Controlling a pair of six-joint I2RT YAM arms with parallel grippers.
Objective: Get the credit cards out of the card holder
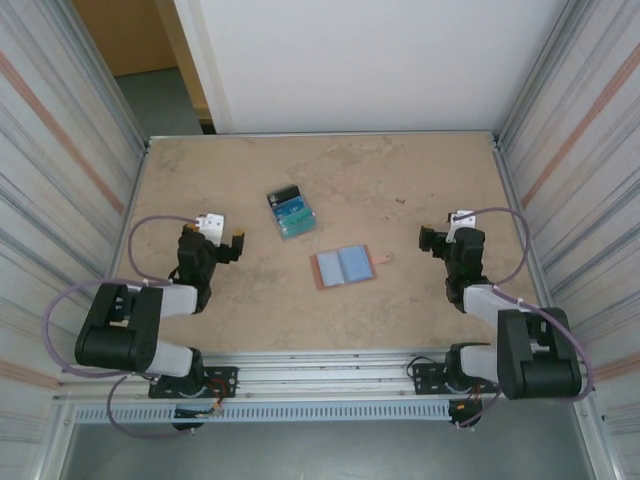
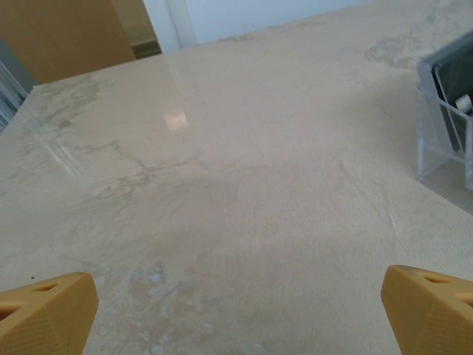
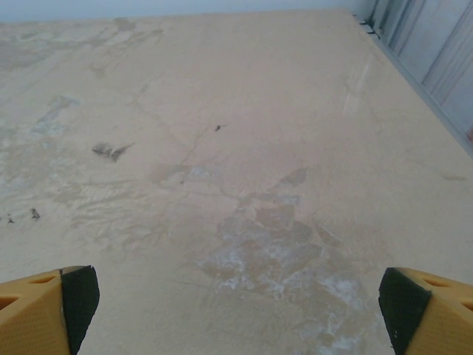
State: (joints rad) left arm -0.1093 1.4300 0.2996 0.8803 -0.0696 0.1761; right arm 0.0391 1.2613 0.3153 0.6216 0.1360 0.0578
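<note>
Salmon-pink flat bifold wallet (image 1: 343, 266) lies open, blue-grey lining up, at the centre of the top view on the beige marbled table (image 1: 420, 180). Left gripper (image 1: 228, 235) and right gripper (image 1: 443, 228) flank it, well apart from it, jaws spread wide and holding nothing.

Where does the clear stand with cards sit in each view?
Top external: clear stand left of centre, up-left of the card holder.
Left wrist: the stand at the right edge, upper half.
Right wrist: faces the table toward the right wall.
Shared landmark: the veined tan table.
</note>
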